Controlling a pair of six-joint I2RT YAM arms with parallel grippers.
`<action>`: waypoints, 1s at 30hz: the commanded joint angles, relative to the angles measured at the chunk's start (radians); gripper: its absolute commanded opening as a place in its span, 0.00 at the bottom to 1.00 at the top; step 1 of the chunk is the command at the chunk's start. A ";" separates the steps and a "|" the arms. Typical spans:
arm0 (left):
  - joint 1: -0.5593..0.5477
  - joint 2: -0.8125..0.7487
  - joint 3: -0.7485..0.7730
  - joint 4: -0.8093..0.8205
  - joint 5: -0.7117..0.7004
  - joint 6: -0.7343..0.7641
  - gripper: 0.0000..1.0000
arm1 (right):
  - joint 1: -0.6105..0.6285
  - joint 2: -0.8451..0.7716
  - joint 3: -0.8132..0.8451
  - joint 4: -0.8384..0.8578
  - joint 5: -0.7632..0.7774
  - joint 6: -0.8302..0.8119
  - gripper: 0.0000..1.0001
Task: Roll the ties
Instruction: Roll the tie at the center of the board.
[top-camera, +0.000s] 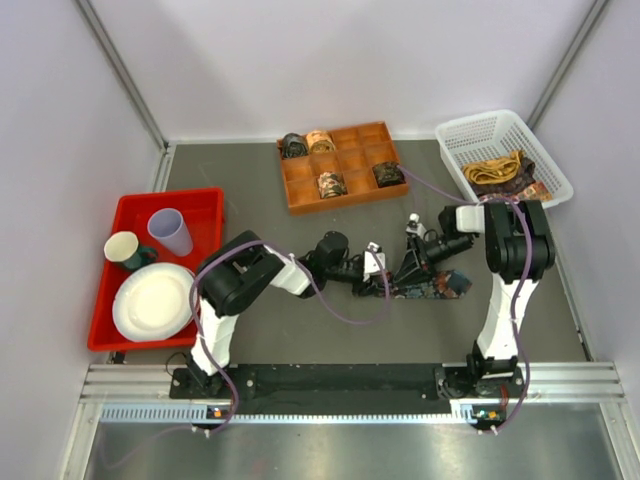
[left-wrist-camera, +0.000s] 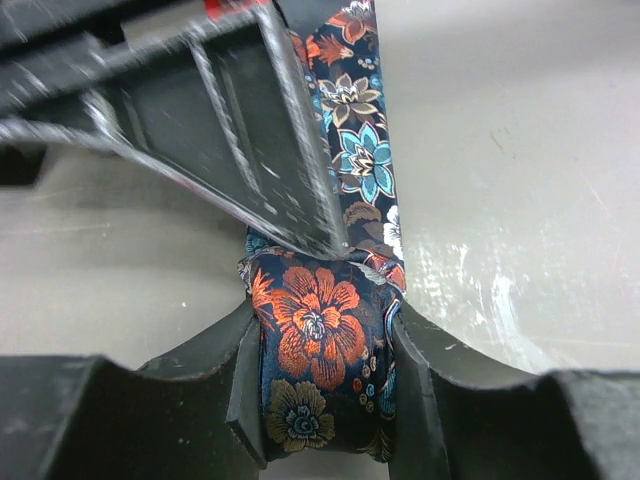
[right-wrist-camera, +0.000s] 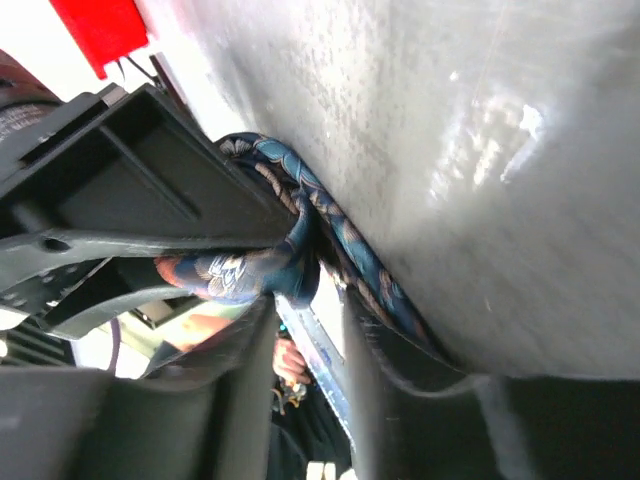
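Left claw (left-wrist-camera: 322, 330) is clenched on the floral tie (left-wrist-camera: 352, 150), its two fingers squeezing the sides of the wound part where the big orange flower shows. From that hold the coil cannot spring open, which is probably why it is gripped across its width and not by the loose end. The unrolled length runs away from the coil, flat on the grey surface (top-camera: 300, 330), near the middle between the two arms.

Right claw (right-wrist-camera: 305, 295) meets the tie from the opposite side. In the left wrist view one of its fingers comes down onto the fabric just beyond the coil, and in its own view a fold of blue cloth sits at its fingertips. Whether it is pinching that fold or only pressing on it, I cannot tell. My reading is that it steadies or feeds the flat part while the coil is turned, so the roll is partly made, not finished.

Counting outward: one tie is in hand. Four rolled ties (top-camera: 331, 184) sit in separate compartments of the wooden organizer (top-camera: 340, 205) behind, two at its far left corner and two nearer the front. Loose ties (top-camera: 498, 172), gold and dark, lie tangled in the white basket (top-camera: 470, 130); their number is unclear. At the left, one red tray (top-camera: 205, 200) carries one lilac cup (top-camera: 170, 232), one green mug (top-camera: 125, 250) and one white plate (top-camera: 153, 300).
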 joint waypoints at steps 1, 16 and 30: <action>-0.013 -0.049 -0.024 -0.308 -0.086 0.087 0.22 | -0.042 -0.056 0.055 -0.039 -0.004 -0.077 0.39; -0.078 -0.017 0.144 -0.730 -0.311 0.077 0.25 | 0.051 -0.111 0.003 0.011 -0.040 -0.041 0.48; -0.107 -0.010 0.170 -0.804 -0.325 0.124 0.46 | 0.073 -0.090 -0.029 0.126 0.122 0.056 0.00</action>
